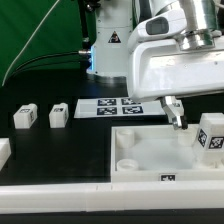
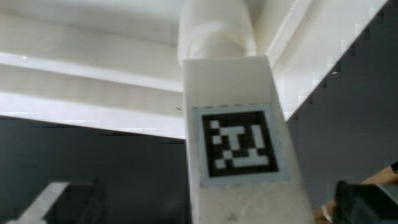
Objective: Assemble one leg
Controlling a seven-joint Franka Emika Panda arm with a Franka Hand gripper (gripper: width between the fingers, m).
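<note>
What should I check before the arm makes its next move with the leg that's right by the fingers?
1. Leg centred in the wrist view, tag facing the camera: ok.
2. Fingers shut on that leg: no; they are open.
3. Gripper above the large panel: ok.
4. Panel's corner hole at the exterior view's left uncovered: ok.
5. Two spare legs lying apart from the panel, at the exterior view's left: ok.
6. Leg seated in any hole: cannot tell.
</note>
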